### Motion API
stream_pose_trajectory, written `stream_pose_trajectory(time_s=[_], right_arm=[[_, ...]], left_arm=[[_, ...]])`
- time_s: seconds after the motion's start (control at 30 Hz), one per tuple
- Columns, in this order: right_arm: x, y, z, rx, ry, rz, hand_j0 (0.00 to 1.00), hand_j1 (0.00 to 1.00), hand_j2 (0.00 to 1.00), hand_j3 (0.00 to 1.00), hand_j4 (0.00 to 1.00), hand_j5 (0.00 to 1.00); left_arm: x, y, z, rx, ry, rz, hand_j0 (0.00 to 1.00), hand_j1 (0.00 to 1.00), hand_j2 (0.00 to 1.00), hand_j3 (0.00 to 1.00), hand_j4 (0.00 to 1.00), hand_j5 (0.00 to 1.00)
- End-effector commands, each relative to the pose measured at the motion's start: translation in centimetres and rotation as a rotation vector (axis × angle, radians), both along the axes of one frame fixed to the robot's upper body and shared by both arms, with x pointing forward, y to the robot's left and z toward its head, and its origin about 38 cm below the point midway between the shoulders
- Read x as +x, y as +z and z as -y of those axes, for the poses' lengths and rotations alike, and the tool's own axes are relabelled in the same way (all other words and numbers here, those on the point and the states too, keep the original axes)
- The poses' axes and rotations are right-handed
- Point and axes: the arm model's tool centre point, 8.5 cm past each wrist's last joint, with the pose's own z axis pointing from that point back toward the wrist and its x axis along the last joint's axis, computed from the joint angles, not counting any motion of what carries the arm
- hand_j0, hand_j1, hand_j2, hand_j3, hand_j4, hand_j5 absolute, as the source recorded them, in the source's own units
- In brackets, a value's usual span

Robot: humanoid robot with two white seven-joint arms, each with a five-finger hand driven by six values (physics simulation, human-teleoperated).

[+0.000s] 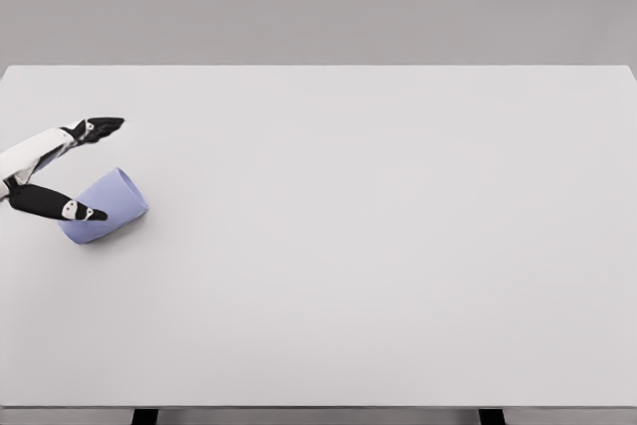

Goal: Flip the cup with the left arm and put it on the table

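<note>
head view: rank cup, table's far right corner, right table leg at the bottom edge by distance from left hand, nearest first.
1. Cup: lying tilted on the table, right at the left hand.
2. Right table leg: bottom edge, right of middle.
3. Far right corner: upper right.

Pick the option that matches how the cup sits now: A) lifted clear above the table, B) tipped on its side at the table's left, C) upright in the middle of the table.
B: the light blue cup lies tilted on the table between the left hand's spread fingers.
</note>
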Motion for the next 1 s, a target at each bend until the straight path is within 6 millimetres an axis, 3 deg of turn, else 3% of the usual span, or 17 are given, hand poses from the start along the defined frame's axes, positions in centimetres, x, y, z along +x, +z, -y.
stream_pose_trajectory(time_s=[0.0,0.57,0.97], right_arm=[[0.1,0.0,0.0,0.0,0.0,0.001,1.0,1.0,1.0,1.0,1.0,1.0],[0.0,0.0,0.0,0.0,0.0,0.0,1.0,1.0,1.0,1.0,1.0,1.0],[0.0,0.0,0.0,0.0,0.0,0.0,1.0,1.0,1.0,1.0,1.0,1.0]], left_arm=[[0.2,-0.6,-0.4,-0.049,0.074,-0.093,1.0,1.0,1.0,1.0,1.0,1.0],[0.0,-2.8,-0.6,-0.019,0.159,-0.232,1.0,1.0,1.0,1.0,1.0,1.0],[0.0,-2.9,-0.6,-0.022,0.162,-0.229,1.0,1.0,1.0,1.0,1.0,1.0]])
